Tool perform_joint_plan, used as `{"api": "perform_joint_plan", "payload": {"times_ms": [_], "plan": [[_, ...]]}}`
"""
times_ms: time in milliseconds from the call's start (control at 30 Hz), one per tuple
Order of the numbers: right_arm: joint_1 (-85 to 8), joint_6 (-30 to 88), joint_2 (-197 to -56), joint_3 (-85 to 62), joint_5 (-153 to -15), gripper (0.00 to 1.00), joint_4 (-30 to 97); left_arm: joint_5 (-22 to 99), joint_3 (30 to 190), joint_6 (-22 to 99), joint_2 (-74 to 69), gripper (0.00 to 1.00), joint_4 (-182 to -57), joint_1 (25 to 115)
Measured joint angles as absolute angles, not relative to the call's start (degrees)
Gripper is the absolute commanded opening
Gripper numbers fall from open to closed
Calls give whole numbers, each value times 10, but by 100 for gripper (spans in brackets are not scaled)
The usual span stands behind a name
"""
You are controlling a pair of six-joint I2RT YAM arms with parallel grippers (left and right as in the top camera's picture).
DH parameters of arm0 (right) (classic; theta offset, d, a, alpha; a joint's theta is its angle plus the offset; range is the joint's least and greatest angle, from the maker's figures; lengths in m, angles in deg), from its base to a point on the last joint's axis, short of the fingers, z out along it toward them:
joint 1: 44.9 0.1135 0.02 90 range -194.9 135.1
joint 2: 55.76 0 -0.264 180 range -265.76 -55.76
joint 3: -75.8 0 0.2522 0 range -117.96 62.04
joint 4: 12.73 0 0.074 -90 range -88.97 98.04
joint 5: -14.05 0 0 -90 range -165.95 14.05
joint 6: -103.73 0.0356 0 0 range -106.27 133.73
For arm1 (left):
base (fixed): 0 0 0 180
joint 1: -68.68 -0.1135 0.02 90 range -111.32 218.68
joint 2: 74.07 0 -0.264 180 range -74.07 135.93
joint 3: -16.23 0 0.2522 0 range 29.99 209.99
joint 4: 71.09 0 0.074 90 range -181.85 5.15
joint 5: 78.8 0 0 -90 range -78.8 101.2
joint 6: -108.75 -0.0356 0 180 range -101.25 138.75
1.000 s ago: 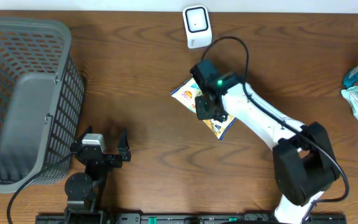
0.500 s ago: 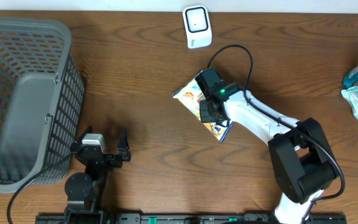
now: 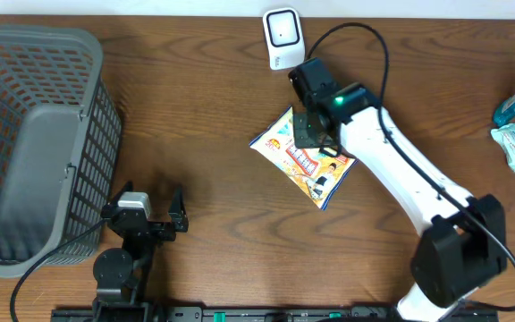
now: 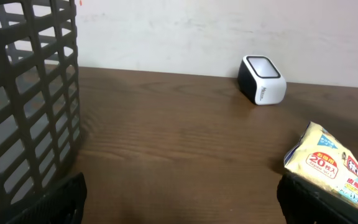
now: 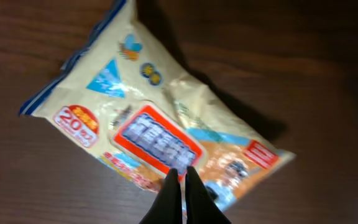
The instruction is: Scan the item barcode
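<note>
Snack pack (image 3: 307,165) is lying under R gripper (image 5: 180,177), jaws closed, near scanner (image 3: 282,38). L gripper (image 3: 146,204) is resting wide open.

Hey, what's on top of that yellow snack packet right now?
The shut right gripper hangs over the packet; contact is unclear. From overhead it covers the packet's upper corner.

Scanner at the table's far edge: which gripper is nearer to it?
Right. The right gripper, above the snack packet, is just short of the scanner; the left gripper is open beside the basket, far off.
</note>
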State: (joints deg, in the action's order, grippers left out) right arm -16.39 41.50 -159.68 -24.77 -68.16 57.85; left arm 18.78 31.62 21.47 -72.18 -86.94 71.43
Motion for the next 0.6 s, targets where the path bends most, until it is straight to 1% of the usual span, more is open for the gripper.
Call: {"api": "perform_joint_plan", "payload": {"times_ms": [133, 333, 467, 600], "plan": [[-165, 466, -1596, -181, -672, 1, 562, 188, 316, 214, -722, 98, -869, 714], [-165, 519, -1606, -26, -669, 1, 429, 188, 316, 214, -722, 98, -869, 714], [-175, 523, -1606, -16, -669, 1, 415, 188, 316, 214, -722, 98, -869, 714], [-189, 506, -1606, -56, -685, 1, 458, 188, 316, 214, -722, 98, -869, 714]]}}
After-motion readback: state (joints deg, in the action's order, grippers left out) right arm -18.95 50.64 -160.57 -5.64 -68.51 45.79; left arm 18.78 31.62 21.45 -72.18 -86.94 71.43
